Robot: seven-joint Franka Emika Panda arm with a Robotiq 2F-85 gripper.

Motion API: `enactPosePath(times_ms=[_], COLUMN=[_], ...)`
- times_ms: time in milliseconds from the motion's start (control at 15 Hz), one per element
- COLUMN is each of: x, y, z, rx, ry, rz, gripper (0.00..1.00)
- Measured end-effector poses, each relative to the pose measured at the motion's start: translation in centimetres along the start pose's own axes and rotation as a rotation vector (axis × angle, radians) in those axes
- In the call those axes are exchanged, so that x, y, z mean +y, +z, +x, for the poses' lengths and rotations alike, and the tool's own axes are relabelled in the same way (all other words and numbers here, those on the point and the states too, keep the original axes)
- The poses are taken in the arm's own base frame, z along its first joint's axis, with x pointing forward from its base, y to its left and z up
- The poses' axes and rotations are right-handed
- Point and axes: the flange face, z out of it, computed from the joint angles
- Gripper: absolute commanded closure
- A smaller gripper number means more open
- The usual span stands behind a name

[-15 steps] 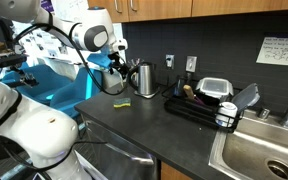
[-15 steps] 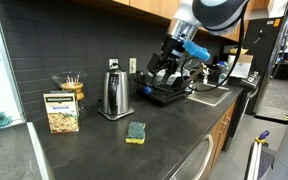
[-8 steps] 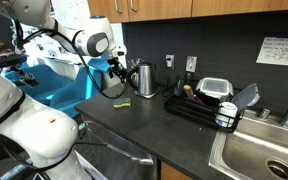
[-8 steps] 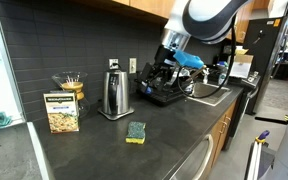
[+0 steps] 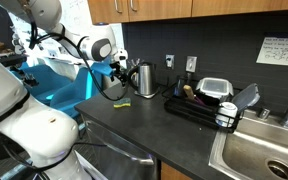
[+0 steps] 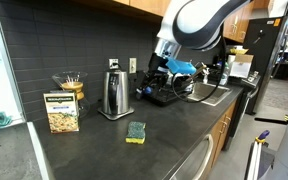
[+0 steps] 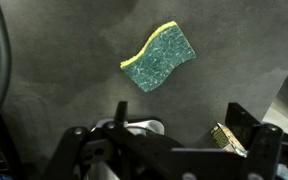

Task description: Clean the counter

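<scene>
- In an exterior view, the dark tabletop point(image 5: 154, 125) runs from the near left to a steel sink point(image 5: 264, 150) at the right. The white arm reaches in from the left, and its claw point(image 5: 114, 78) hangs above the tabletop just left of a steel kettle point(image 5: 144, 77). A yellow-edged sponge point(image 5: 120, 104) lies flat on the tabletop nearer the front edge, below the claw and apart from it. A black dish rack point(image 5: 206, 105) stands between the kettle and the sink.
- In an exterior view from the opposite end, the tabletop point(image 6: 174, 130) stretches away to the right. The sponge point(image 6: 136, 131) lies near its front edge, the kettle point(image 6: 112, 93) stands behind it by the wall, and a printed box point(image 6: 61, 112) stands at the left. The claw point(image 6: 156, 84) hangs to the right of the kettle, clear of the surface.
- In the wrist view, the sponge point(image 7: 159, 57) shows green with a yellow rim, lying alone on the grey tabletop point(image 7: 64, 70). The claw point(image 7: 159, 140) is released, its fingers spread and nothing between them.
</scene>
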Motion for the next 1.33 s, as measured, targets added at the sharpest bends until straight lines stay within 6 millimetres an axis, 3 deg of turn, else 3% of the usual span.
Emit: enactPosePath(times_ms=[733,1333], x=[-0.1,0.5], y=[2.7,3.5], z=[2.9,2.8], rx=[-0.051,-0.099], ry=[-0.251,-0.351], rz=[0.023,0.029], gripper=[0.00,0.00])
